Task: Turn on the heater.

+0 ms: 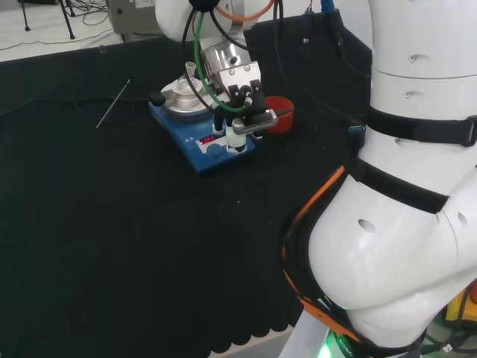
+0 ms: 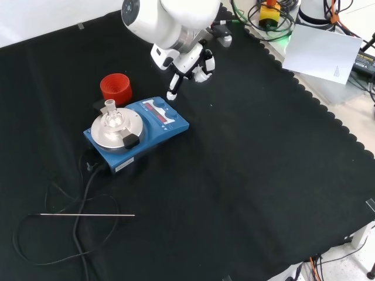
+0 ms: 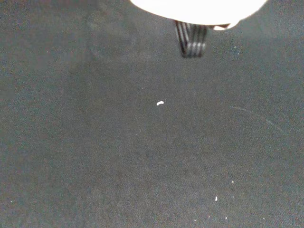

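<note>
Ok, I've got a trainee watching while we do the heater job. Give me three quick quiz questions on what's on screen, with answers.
1. True or false: a small glass flask stands on the heater plate.
2. Which object lies alone on the cloth, nearest the front view's bottom? A) metal rod B) spoon C) lid
3. What colour is the ribbed ring behind the heater in the front view?

Key: 1 true; 2 A; 3 red.
</note>
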Controlling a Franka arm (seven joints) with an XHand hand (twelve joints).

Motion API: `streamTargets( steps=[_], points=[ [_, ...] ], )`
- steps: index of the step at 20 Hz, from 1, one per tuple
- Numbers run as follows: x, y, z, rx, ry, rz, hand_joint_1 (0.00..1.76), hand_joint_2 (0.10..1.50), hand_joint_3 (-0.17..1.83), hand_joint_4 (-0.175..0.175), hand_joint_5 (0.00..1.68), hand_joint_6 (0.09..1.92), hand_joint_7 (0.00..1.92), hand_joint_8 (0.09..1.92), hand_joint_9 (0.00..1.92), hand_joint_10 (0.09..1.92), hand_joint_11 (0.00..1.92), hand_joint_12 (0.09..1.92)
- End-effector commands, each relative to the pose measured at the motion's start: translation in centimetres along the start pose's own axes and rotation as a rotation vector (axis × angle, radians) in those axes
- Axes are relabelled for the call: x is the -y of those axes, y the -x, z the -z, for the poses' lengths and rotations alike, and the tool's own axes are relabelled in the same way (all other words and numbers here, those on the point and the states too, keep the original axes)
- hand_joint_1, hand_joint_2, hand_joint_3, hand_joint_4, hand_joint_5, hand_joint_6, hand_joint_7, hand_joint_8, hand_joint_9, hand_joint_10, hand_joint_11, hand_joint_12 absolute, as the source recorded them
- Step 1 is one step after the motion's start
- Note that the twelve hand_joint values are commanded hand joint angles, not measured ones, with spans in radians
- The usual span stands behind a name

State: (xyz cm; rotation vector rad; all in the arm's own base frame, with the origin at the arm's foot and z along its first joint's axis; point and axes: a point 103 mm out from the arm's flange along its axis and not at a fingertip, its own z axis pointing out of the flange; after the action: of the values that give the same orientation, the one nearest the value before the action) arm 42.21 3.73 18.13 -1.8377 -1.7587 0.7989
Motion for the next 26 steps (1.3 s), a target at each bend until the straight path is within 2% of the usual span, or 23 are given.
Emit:
streamTargets(
  steps=[1,7,26],
  points=[
    [-0.5,-0.3,-0.5,0.017,-0.038,0.009,1.47,0.60,1.20,-0.035,0.27,0.09,1.54,1.89,1.69,1.71,1.29,1.35],
    [-1.2,-0.6,-1.0,0.029,-0.066,0.011,1.47,0.59,1.22,-0.030,0.26,0.09,1.54,1.89,1.69,1.71,1.29,1.36],
    [-2.3,-1.2,-0.8,0.054,-0.097,0.019,1.47,0.58,1.25,-0.023,0.25,0.09,1.55,1.89,1.69,1.71,1.29,1.37]
  ],
)
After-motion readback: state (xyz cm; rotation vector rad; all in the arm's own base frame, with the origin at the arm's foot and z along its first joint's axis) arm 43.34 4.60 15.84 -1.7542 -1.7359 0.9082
